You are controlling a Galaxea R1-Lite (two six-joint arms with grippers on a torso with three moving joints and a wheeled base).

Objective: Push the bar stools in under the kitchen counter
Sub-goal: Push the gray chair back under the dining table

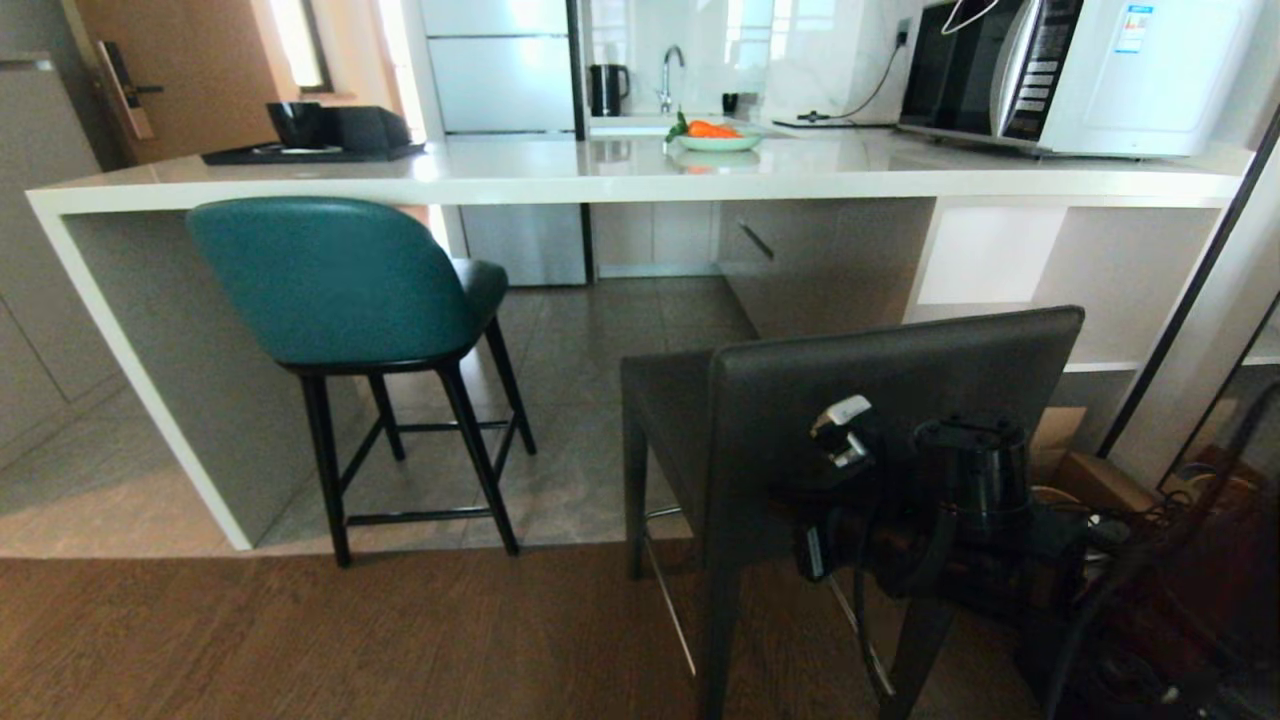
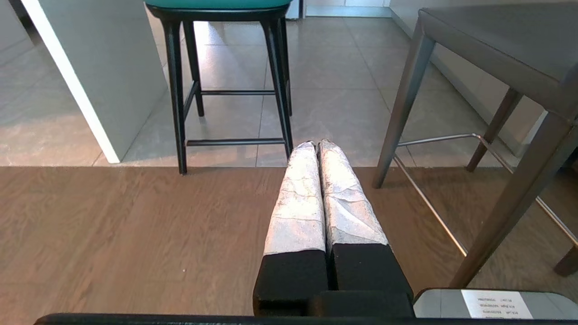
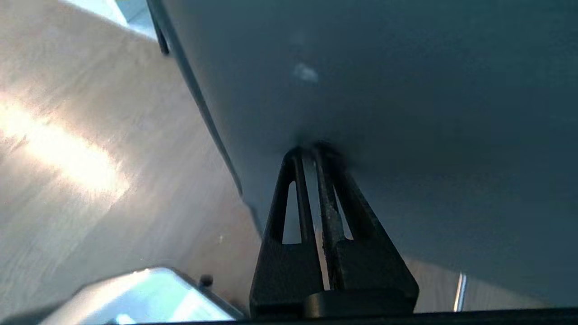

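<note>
Pressing right hand point(image 3: 311, 151) against grey stool point(image 1: 900, 390)

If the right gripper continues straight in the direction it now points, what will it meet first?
The right gripper, jaws closed, points at the back of the dark grey stool. Its tips seem already at or touching that backrest, so the backrest is first; exact contact is hard to judge.

A microwave point(image 1: 1070, 70) stands beside a plate of carrots point(image 1: 716, 136). A kettle point(image 1: 608, 88) and a tap point(image 1: 670, 72) sit behind. A black tray point(image 1: 300, 152) holds a dark bowl point(image 1: 294, 122).
</note>
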